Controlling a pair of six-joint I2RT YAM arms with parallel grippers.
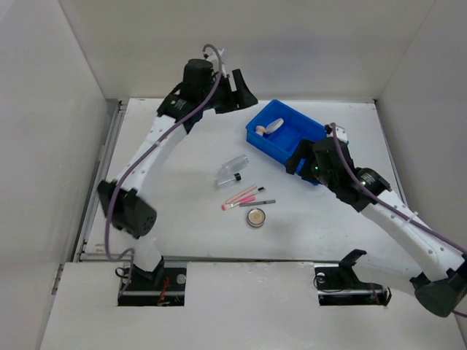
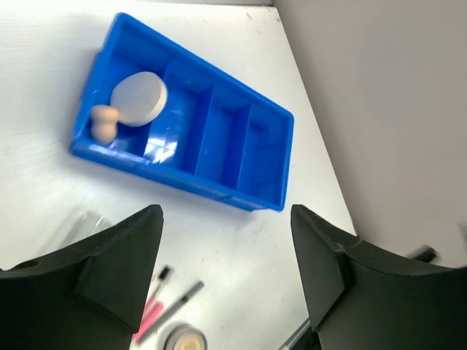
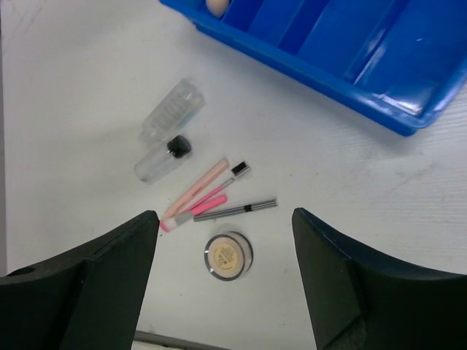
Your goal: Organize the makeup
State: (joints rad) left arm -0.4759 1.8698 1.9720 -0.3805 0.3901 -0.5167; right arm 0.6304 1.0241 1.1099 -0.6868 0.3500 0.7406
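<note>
Hovering near loose makeup point(image 3: 208, 203) with right gripper point(image 3: 225, 217) spread, empty; thin dark pencil point(image 3: 235, 210) dead ahead, long axis lying finger to finger, likely needing wrist turn; compact point(image 3: 228, 254) just nearer, vials point(image 3: 169, 120) ahead-left. Left gripper point(image 2: 226, 211) spread, empty, farther off, facing blue bin point(image 2: 241, 197), puff point(image 2: 139, 98) inside.

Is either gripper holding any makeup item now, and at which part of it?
Nothing is held: the left gripper and the right gripper both stand open and empty.

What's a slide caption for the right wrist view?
Open right gripper over two clear vials, pink sticks, dark pencil and compact; blue bin beyond.
</note>
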